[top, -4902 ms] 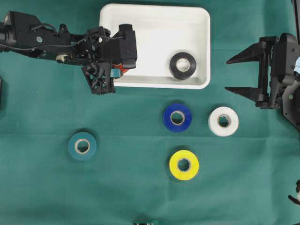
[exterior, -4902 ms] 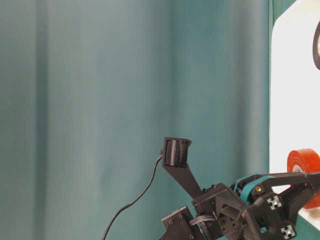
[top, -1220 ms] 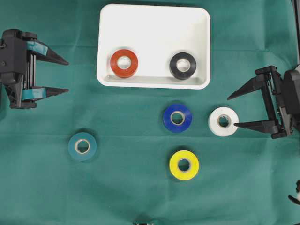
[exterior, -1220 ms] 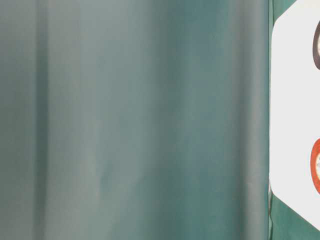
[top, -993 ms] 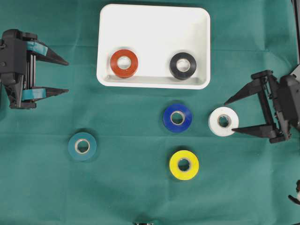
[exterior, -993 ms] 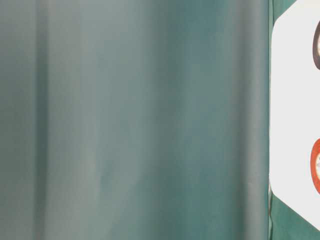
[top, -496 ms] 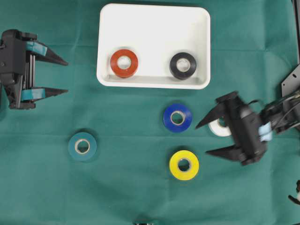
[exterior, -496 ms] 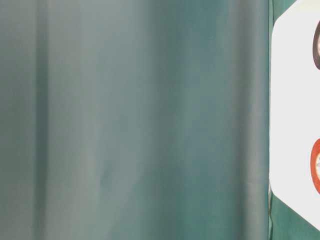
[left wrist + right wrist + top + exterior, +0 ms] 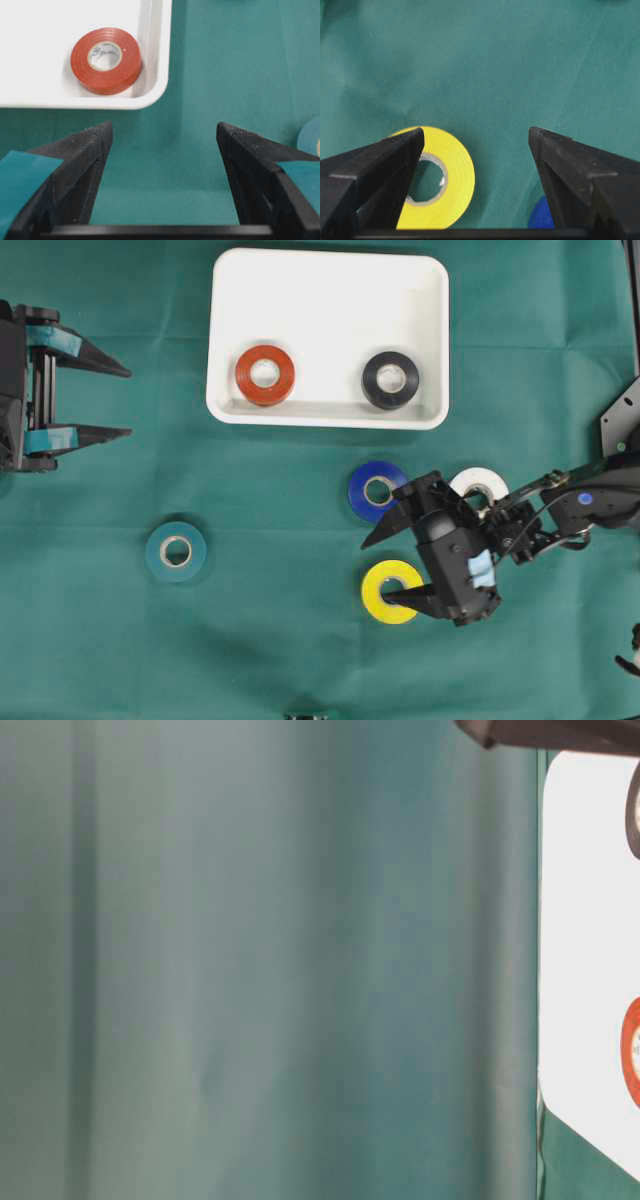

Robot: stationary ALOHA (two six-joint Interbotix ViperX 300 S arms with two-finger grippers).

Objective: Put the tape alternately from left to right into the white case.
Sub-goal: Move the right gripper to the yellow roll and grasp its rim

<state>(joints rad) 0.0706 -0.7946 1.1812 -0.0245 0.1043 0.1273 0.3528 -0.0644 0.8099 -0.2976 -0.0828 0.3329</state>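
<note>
The right gripper is hanging over the green cloth with its jaws spread wide and nothing between them. One fingertip is sitting over the yellow roll, the other is pointing at the gap just below the blue roll. The white roll is peeking out from behind the right arm, half covered.

Over on the left, the left gripper is waiting at the cloth's edge, jaws also wide apart and empty, well away from everything. The teal roll is lying alone on the cloth below it.

The white case is sitting at the top, and two rolls are lying flat inside along its near wall: the red roll at the left end, the black roll toward the right.
</note>
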